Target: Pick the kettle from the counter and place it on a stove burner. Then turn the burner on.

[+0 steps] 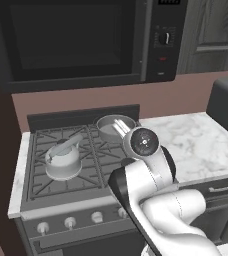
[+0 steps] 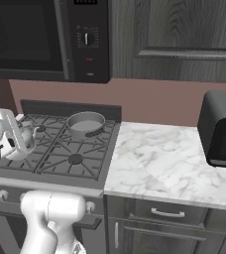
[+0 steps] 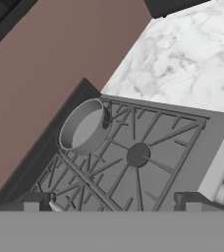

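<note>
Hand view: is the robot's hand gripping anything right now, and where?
Nothing. The hand is open over the stove grate, holding nothing.

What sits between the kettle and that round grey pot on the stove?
Nothing stands there. In the left base view, the kettle sits on the front-left grate and the pot at the back right; between them runs bare stove grate.

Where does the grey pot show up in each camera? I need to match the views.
Left base view: the straight-sided round grey metal pot sits on the stove's rear right grate, just above the arm.
Right base view: pot upper left of centre, on the rear right grate.
Hand view: pot left of centre.
Shared landmark: white marble-patterned counter.
</note>
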